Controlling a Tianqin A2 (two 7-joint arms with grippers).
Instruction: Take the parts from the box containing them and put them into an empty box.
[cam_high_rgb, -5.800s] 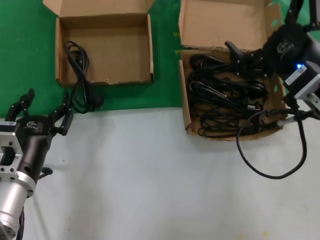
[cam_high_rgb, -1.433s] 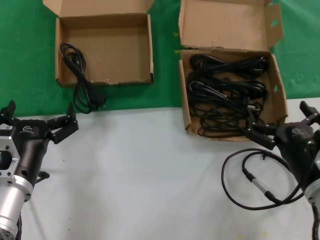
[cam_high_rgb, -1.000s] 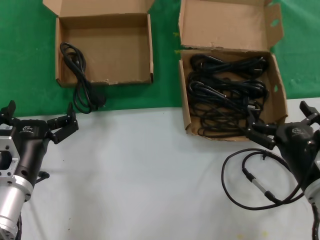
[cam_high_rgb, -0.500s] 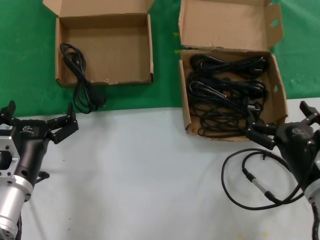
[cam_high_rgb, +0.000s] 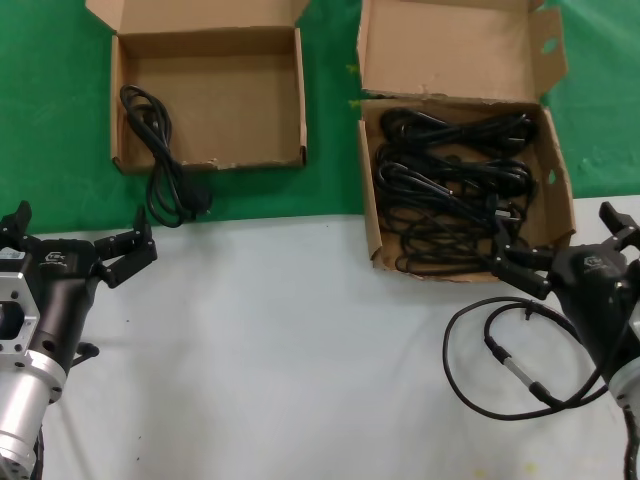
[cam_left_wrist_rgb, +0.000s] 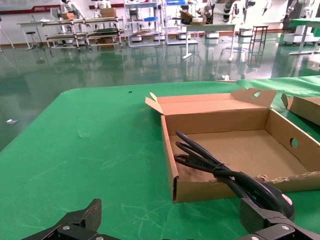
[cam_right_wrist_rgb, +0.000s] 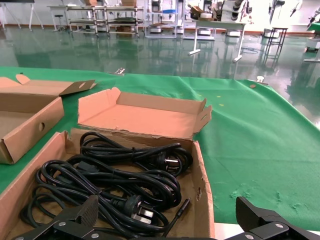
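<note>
Looking down from the head camera, the left gripper (cam_high_rgb: 75, 245) hovers low at the near left over the pale tabletop (cam_high_rgb: 290, 350), its fingers spread wide with nothing between them. The right gripper (cam_high_rgb: 565, 250) mirrors it at the near right, just before the front edge of the box containing them (cam_high_rgb: 455, 45), jaws likewise wide apart and empty. That tray holds the parts (cam_high_rgb: 450, 185), a tangle of black looped cords filling its floor. Across the green mat (cam_high_rgb: 330, 150), well apart to the left, sits an empty box (cam_high_rgb: 225, 95); one cord (cam_high_rgb: 160, 155) lies in its left side and spills over the ragged front edge onto the mat. The robot's black cable (cam_high_rgb: 510, 370) loops on the table beside the right arm.

From the left wrist camera, only the tips of the spread fingers (cam_left_wrist_rgb: 75, 227) show at the frame's edge; beyond them the shallow box (cam_left_wrist_rgb: 280, 145) and the draped cord's plug (cam_left_wrist_rgb: 265, 192) are near.

From the right wrist camera, the finger ends (cam_right_wrist_rgb: 67, 220) are again cut off. Cords (cam_right_wrist_rgb: 115, 185) and a plug (cam_right_wrist_rgb: 135, 205) fill the tray, its open lid lying flat behind.
</note>
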